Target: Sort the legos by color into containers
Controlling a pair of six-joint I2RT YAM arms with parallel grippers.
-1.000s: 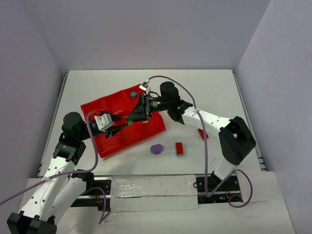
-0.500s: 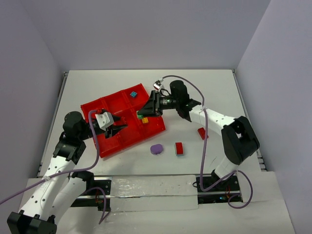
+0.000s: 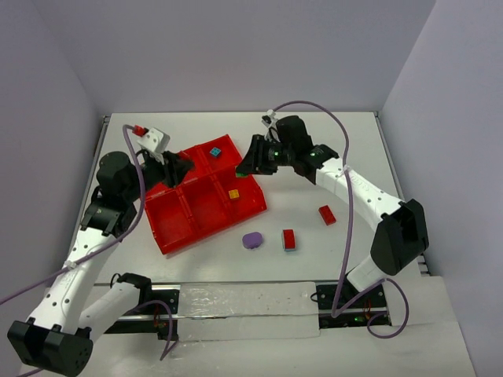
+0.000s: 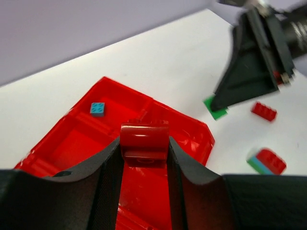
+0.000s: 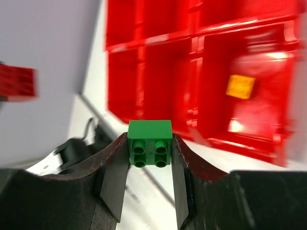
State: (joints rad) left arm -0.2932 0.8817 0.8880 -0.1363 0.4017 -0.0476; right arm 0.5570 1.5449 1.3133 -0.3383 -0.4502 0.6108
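Observation:
The red tray lies at centre-left, with a teal brick in its far right compartment and a yellow brick in the near right one. My left gripper hangs over the tray's far left part, shut on a red brick. My right gripper is at the tray's far right edge, shut on a green brick. A purple brick and two red bricks lie on the table right of the tray.
The white table is walled at the back and both sides. Both arms' cables arc beside the tray. A rail runs along the near edge. In the left wrist view the right gripper hangs just beyond the tray's corner.
My right gripper has drawn back to the right and away from over the tray with the green brick. My left gripper has risen and swung from the tray's near left to its far left.

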